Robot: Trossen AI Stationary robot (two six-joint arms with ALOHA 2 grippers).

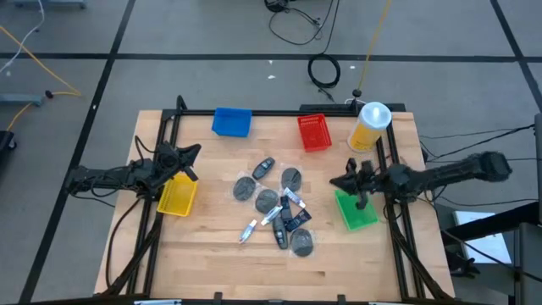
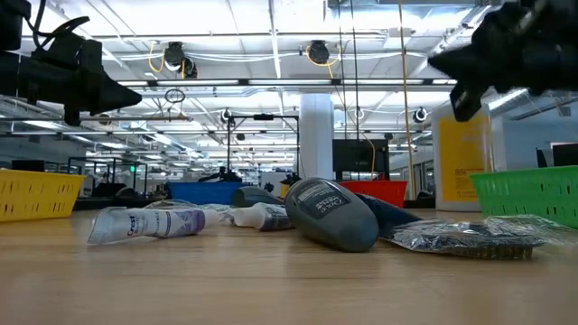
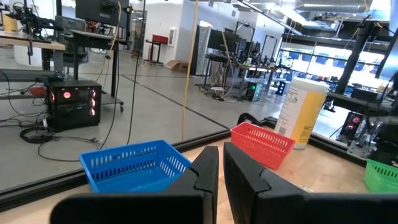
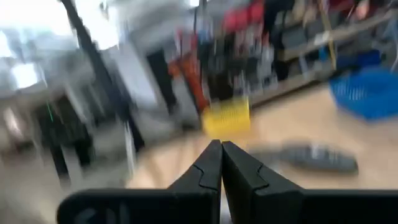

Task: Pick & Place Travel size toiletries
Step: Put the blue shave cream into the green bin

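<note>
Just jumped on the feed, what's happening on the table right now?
Nothing is held yet. The travel size toiletries lie heaped mid-table, none visibly in a bin. The left gripper hangs shut and empty above the yellow bin; the right gripper, also shut and empty, sits by the green bin.

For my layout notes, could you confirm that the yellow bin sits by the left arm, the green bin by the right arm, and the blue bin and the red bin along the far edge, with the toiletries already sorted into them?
Not quite: the toiletries are not in any bin; the high view shows them piled loose on the table centre. The rest holds: yellow bin by the left arm, green bin by the right arm, blue bin and red bin along the far edge.
</note>
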